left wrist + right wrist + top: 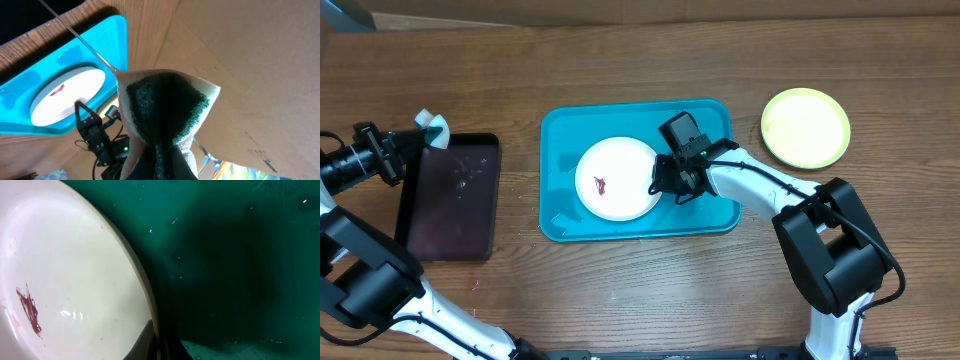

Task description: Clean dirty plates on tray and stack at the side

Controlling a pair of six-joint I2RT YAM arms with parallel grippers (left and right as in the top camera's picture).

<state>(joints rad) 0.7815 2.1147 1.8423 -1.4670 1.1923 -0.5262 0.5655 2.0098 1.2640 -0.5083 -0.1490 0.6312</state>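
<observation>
Item under inspection: the white plate [617, 178]. It lies flat inside the turquoise tray [558, 130], in the tray's middle. A dark red smear [602, 185] shows near the plate's centre.

Right fingers [662, 183]: closed at the plate's right rim. In the right wrist view the rim runs straight in between them, so I judge it pinched rather than merely touched.

Left fingers [410, 145]: closed on a green-faced scouring sponge [165, 107]. They hang well apart from the tray, off its left side, over the upper corner of the black tray [450, 200].

Second plate: the yellow-green plate [805, 127] rests on the bare worktop [620, 300] just off the tray's right end. No smear is visible on it from overhead.

Governing relation: the smear lies on the far side of the plate's centre from the right fingers, toward the tray's left end. That is the side the sponge must come from. The plate is round and has no long axis of its own; the tray's long axis runs left to right across the worktop. The right arm is the nearer to the plate, but the left arm carries the cleaning tool.

Judgement: the plate is steadied and not yet wiped. The next move calls for the sponge to cross rightward over the tray's left rim and come down on the smear.
</observation>
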